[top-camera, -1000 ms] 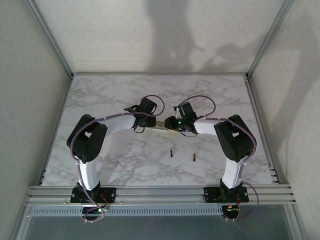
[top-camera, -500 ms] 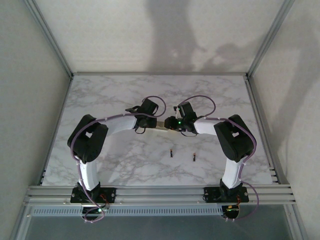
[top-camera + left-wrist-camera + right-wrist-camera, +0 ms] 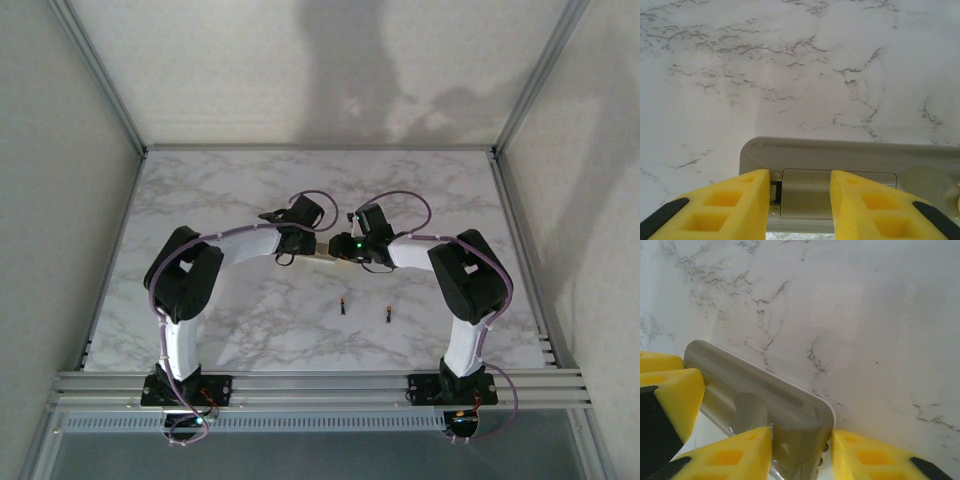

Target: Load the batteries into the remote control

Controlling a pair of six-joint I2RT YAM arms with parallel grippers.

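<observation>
The remote control (image 3: 321, 259) is held off the marble at mid table, back side showing. My right gripper (image 3: 801, 434) is shut on one end of the remote control (image 3: 765, 390), one yellow finger on its back, the other at its short end. In the left wrist view, my left gripper (image 3: 800, 176) stands part open over the back of the remote control (image 3: 840, 152), with the closed battery cover (image 3: 810, 195) between its fingers and nothing clamped. The left finger (image 3: 742, 197) sits at the cover's latch end. Both batteries (image 3: 343, 306) (image 3: 388, 314) lie on the table nearer the arm bases.
The marble table (image 3: 220, 190) is walled in by white panels, with metal posts (image 3: 100, 75) at the back corners. A metal rail (image 3: 320, 385) runs along the near edge by the arm bases. Two left fingers show in the right wrist view.
The left arm has shifted slightly right, bringing its gripper closer in on the remote control. The right arm and the batteries have not moved.
</observation>
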